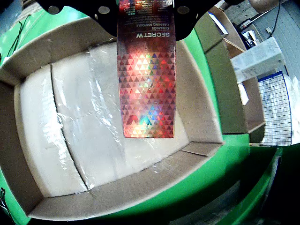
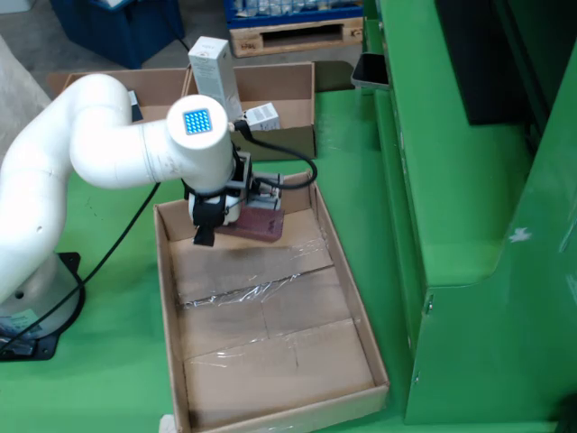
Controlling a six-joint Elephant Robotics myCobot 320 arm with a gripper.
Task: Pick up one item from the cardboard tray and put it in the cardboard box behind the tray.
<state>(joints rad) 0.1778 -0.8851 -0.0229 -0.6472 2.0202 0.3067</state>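
A flat red holographic carton (image 1: 146,89) printed "SECRETW" hangs lengthwise from my gripper (image 1: 146,10), whose black fingers are shut on its top end. In the fixed view the gripper (image 2: 245,206) and carton (image 2: 261,225) sit over the far end of the long cardboard tray (image 2: 361,302), with a shadow on the floor beneath. In the wrist view the tray floor (image 1: 84,140) shows bare cardboard with clear tape. Behind the tray stands the open cardboard box (image 2: 293,90).
A tall white carton (image 2: 212,68) and a small white box (image 2: 262,115) are in the cardboard box. A second cardboard box (image 2: 149,83) stands left of it. A green machine housing (image 2: 451,180) runs along the tray's right side. The arm's base (image 2: 36,307) is at left.
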